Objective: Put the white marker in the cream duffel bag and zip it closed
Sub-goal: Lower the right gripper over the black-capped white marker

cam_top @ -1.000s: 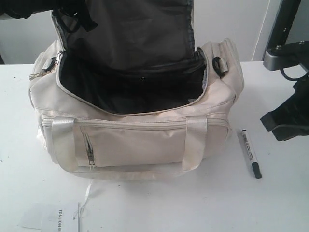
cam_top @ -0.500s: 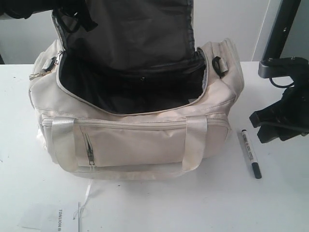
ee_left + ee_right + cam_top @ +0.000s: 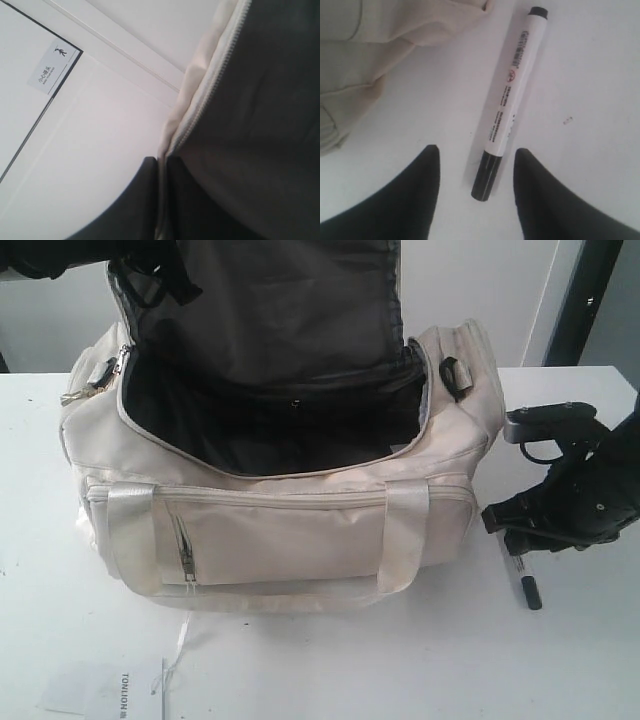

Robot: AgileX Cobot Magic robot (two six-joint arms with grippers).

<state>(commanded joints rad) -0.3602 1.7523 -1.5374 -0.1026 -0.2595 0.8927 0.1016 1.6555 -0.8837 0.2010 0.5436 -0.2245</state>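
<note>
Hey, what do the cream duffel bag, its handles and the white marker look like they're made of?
The cream duffel bag: soft woven fabric, probably nylon or polyester, with a faint sheen; it sags and creases. Its handles: glossier webbing that catches bright highlights. Its lining: thin dark cloth, matte. The white marker: smooth hard plastic by the look, with a printed barrel and black ends.

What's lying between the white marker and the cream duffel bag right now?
Nothing: in the right wrist view only bare white table separates the white marker from the cream duffel bag.
</note>
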